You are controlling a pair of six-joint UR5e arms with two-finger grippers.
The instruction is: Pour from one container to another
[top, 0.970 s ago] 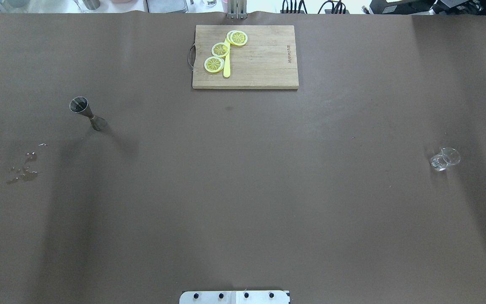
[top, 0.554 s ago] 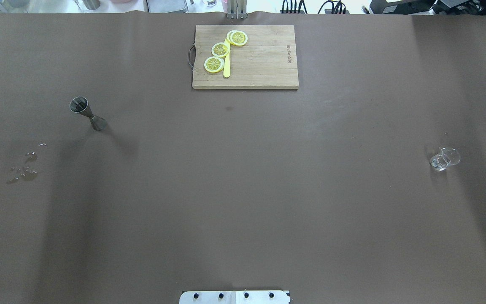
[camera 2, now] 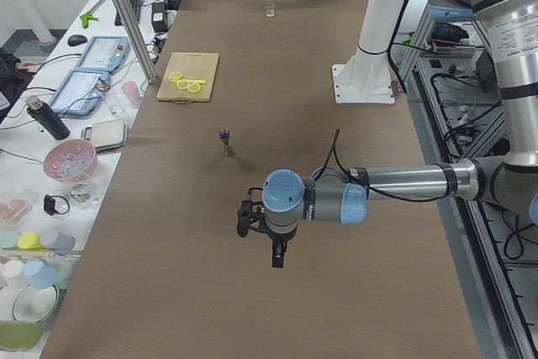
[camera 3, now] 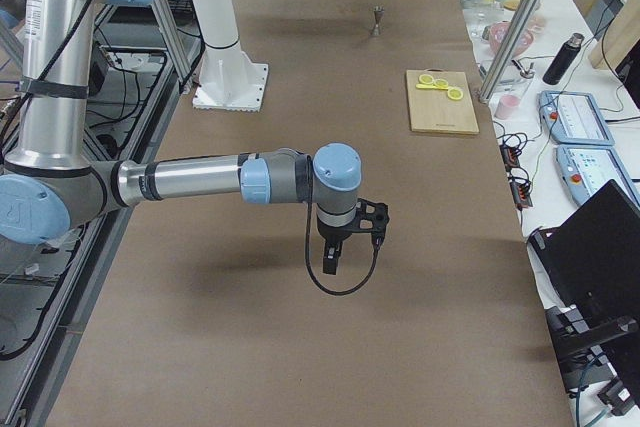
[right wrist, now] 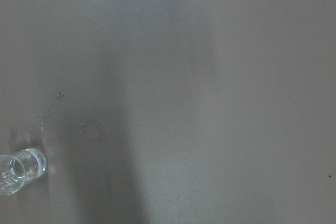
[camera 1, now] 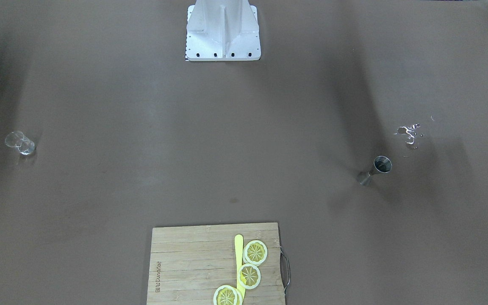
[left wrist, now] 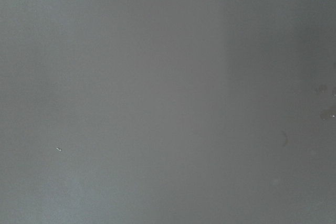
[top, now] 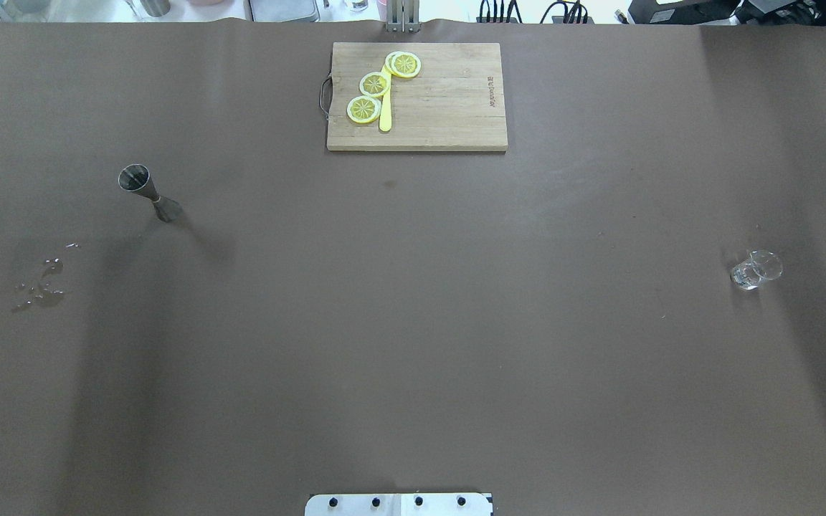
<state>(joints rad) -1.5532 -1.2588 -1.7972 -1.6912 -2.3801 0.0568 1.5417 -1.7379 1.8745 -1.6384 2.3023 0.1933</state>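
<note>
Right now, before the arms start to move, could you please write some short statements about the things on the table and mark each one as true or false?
1. The metal measuring cup stands upright on the table. True.
2. The small glass stands on the robot's right side. True.
3. The small glass touches the metal measuring cup. False: they stand far apart, towards opposite ends of the table.
4. Three lemon slices lie on the cutting board. True.
5. The metal measuring cup stands on the cutting board. False: it stands on the table, well apart from the cutting board.
</note>
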